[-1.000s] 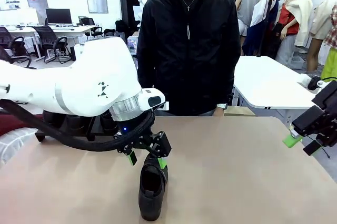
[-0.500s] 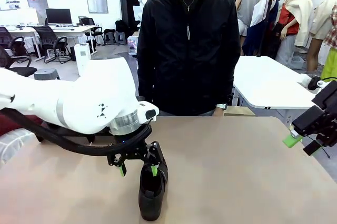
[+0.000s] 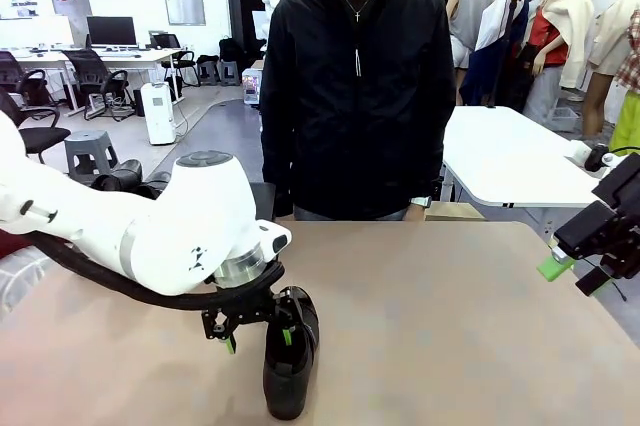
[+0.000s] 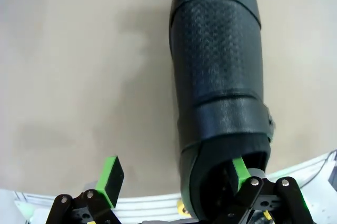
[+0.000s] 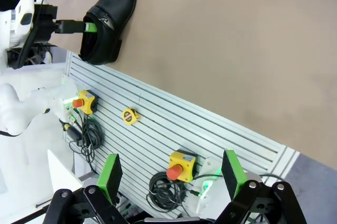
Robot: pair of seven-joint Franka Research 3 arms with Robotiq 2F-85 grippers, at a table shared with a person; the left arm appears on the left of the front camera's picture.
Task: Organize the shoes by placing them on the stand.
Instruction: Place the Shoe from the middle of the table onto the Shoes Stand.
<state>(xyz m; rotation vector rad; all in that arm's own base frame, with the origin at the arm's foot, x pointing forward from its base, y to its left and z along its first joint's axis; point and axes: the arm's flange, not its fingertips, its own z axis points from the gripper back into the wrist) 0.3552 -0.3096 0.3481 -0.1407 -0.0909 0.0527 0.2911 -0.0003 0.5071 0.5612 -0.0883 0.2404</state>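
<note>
One finger of my left gripper is down inside the heel opening of the shoe and the other hangs outside its wall, so the jaws stand wide apart around that wall with nothing clamped yet. My right gripper hangs spread and empty off the table's right edge, well apart from the shoe, which lies on the tabletop close to my side. I judge the job nearly done: this shoe is still off the stand, and behind my left arm the others are already on it.
</note>
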